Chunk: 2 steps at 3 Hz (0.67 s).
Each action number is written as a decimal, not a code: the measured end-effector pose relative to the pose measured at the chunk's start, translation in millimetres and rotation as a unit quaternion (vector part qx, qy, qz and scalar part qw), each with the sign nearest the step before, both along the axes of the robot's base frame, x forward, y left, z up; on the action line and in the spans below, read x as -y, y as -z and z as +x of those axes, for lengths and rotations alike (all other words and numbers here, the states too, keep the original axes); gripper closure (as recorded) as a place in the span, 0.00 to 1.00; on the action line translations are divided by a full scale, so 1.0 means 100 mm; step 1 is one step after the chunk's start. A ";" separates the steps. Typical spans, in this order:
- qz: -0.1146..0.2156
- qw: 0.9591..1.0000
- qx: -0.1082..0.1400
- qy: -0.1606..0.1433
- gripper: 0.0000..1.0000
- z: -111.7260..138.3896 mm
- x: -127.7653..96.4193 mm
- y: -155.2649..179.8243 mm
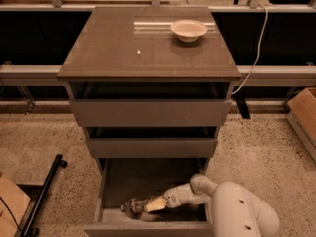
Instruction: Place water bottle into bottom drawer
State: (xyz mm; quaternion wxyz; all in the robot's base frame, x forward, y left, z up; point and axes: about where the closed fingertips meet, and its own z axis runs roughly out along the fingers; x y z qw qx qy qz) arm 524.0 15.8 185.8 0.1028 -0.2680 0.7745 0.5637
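The water bottle (134,205) is small, clear and crinkled. It lies on its side on the floor of the open bottom drawer (116,181), near the front left. My gripper (150,205) reaches in from the right on a white arm (237,209) and its cream fingertips (156,204) are opening at the bottle's right end, low in the tray.
A shallow cream-white bowl (188,30) sits on the cabinet top (123,43) at the back right. The two upper drawers (148,112) are slightly open. A black pole (44,191) lies on the floor at the left; a cardboard box (303,112) stands at the right.
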 end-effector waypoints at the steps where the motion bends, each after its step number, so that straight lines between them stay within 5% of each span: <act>1: -0.002 1.000 -0.014 -0.011 0.03 -0.05 -0.06 0.00; 2: -0.002 1.000 -0.014 -0.012 0.00 -0.05 -0.07 0.01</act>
